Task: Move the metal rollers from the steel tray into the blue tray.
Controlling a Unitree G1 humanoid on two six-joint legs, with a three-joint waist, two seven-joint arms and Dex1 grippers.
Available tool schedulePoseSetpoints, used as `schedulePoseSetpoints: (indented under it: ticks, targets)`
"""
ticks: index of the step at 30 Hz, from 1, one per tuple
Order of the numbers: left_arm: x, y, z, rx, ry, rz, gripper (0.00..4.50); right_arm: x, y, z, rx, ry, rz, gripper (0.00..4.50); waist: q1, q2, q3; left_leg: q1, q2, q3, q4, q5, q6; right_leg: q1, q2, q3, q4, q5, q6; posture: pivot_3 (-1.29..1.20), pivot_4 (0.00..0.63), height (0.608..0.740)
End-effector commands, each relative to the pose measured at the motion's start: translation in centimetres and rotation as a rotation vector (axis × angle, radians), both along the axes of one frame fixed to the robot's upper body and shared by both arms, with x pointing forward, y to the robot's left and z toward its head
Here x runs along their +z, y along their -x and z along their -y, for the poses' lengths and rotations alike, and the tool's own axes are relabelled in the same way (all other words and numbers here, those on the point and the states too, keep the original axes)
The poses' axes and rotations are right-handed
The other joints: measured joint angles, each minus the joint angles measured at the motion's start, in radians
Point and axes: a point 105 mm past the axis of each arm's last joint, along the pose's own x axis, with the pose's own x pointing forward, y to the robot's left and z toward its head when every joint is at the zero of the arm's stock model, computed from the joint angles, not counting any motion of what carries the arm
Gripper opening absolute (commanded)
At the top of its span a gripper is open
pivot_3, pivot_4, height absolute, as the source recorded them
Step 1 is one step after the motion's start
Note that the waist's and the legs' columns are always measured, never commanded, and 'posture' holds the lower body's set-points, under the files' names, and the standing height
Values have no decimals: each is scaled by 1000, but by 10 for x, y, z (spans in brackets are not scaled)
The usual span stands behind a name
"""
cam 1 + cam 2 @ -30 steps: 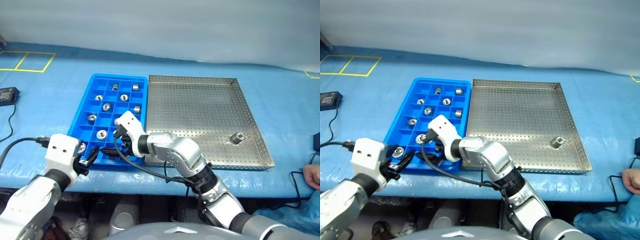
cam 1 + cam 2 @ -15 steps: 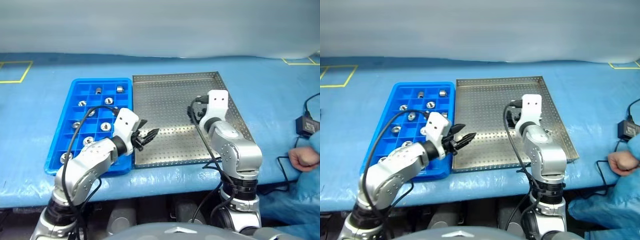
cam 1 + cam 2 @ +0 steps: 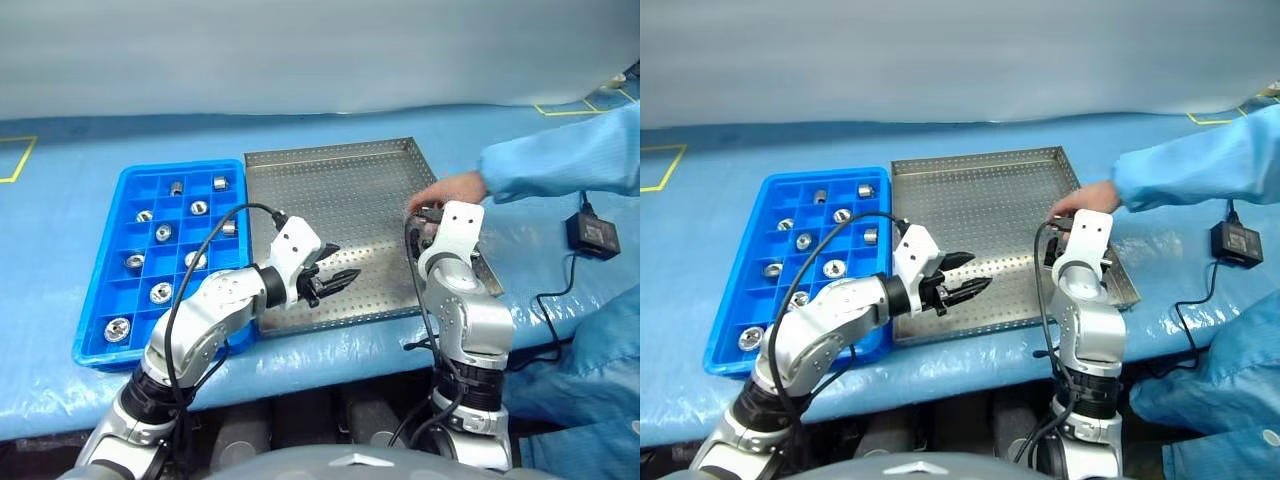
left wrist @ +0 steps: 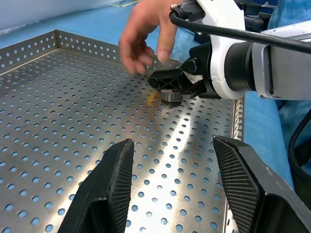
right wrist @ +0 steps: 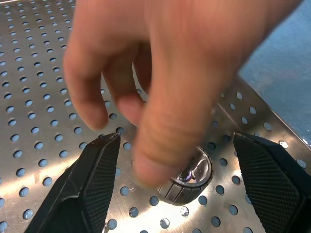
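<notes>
Blue-sleeved person (image 3: pixel 560 160) — black adapter (image 3: pixel 592 233), perhaps.

Both arms reach forward, left end effector (image 3: pixel 335 279) and right end effector (image 5: pixel 177 182) spread wide (neither holding anything).

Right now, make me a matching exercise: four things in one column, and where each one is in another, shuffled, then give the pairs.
Things:
1. left pincer
2. right pincer
3. hand
4. blue tray

Places:
A. open, either side of the last roller
B. left of the steel tray
C. reaching down to that roller
D. open over the steel tray's near part

Pairs: 1-D, 2-A, 3-C, 4-B
</notes>
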Motion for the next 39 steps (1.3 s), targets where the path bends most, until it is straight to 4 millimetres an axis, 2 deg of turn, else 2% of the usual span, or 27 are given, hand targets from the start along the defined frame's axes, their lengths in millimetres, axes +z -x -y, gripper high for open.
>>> schedulePoseSetpoints:
  ticks: [1, 10, 17, 28, 31, 35, 39]
  targets:
    - [4, 1, -2, 12, 12, 21, 2841, 14, -3, 1, -15, 9, 63, 3889, 1, 0, 0, 0, 0, 0, 0, 0, 0, 0, 0, 0, 0, 0, 0, -62, 150, 740]
    - [2, -2, -13, 71, 7, 23, 2841, 15, -6, -2, 0, 0, 69, 3889, 7, 0, 0, 0, 0, 0, 0, 0, 0, 0, 0, 1, 0, 0, 0, -43, 150, 740]
    - [-1, -5, -34, 149, -14, 19, 2841, 16, -7, -6, 18, -19, 79, 3889, 7, 1, 0, 0, 0, 0, 0, 0, 0, 0, 0, 0, 0, 1, 0, -40, 150, 740]
    - [-4, -8, -58, 240, -37, 13, 2841, 17, -9, -26, 126, -67, 83, 3889, 8, 1, 0, 0, 0, 0, 0, 0, 0, 0, 0, 1, 0, 2, -1, -22, 150, 740]
    - [-5, -6, -64, 265, -43, 9, 2841, 19, -9, -47, 258, -127, 79, 3889, 10, 1, 0, 0, 0, 0, 0, 0, 0, 0, 0, 0, 0, 2, -1, -17, 150, 740]
    - [-5, -6, -69, 282, -48, 7, 2841, 18, 5, -94, 559, -183, 23, 3889, 10, 1, 0, 0, 0, 0, 0, 0, 1, 0, 0, 0, 0, 2, -1, -10, 150, 740]
    - [-4, -5, -70, 286, -49, 10, 2841, 8, 23, -116, 735, -161, -54, 3889, 16, 1, 0, 0, 0, 0, 0, 0, 1, 1, 0, 0, 0, 2, -2, -2, 150, 740]
